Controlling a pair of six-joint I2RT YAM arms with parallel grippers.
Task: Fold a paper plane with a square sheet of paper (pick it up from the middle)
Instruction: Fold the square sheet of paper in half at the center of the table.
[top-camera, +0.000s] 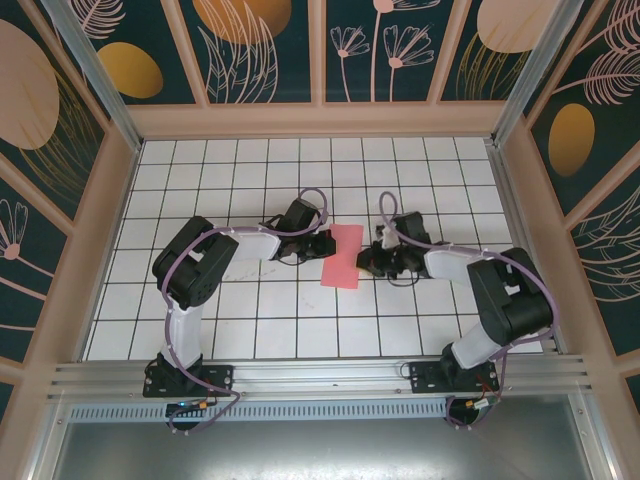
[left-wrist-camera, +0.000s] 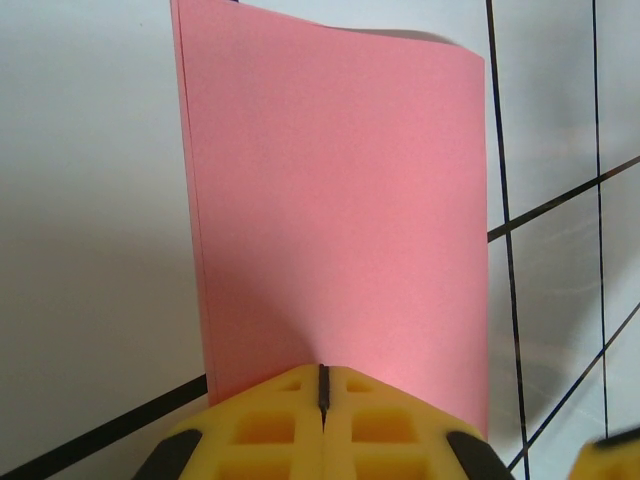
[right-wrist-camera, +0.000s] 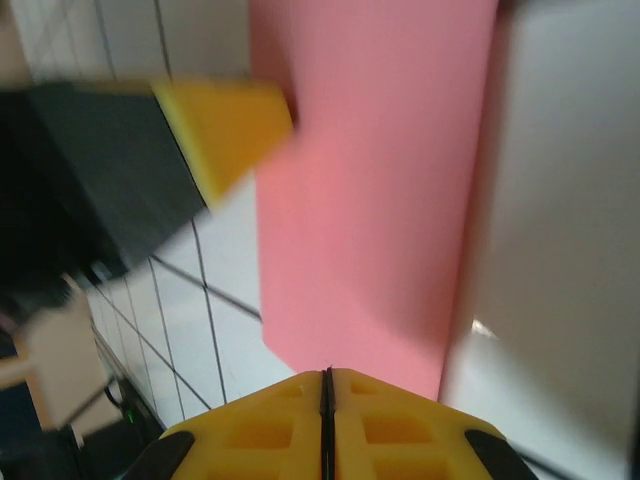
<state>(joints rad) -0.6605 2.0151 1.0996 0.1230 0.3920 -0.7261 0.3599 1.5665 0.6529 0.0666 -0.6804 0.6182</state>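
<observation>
1. Well, from above I see thin pink paper (top-camera: 343, 256), a smooth rectangle, between left gripper (top-camera: 322, 243) and right gripper (top-camera: 368, 258), open white tiles (top-camera: 250, 330) all round.
2. Left wrist: yellow fingers (left-wrist-camera: 270, 430) pinched shut on its near edge.
3. Right wrist: blurred; fingers (right-wrist-camera: 390, 430) closed on the opposite edge.

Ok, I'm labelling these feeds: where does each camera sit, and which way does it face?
Top external: above and behind the bases, looking down on the tiled table; both arms, left gripper, right gripper.
Left wrist: on that arm, facing along its shut fingers pinching the pink paper.
Right wrist: likewise, from the paper's opposite edge; left gripper's fingertip shows too.
Shared: all three see the paper.
</observation>
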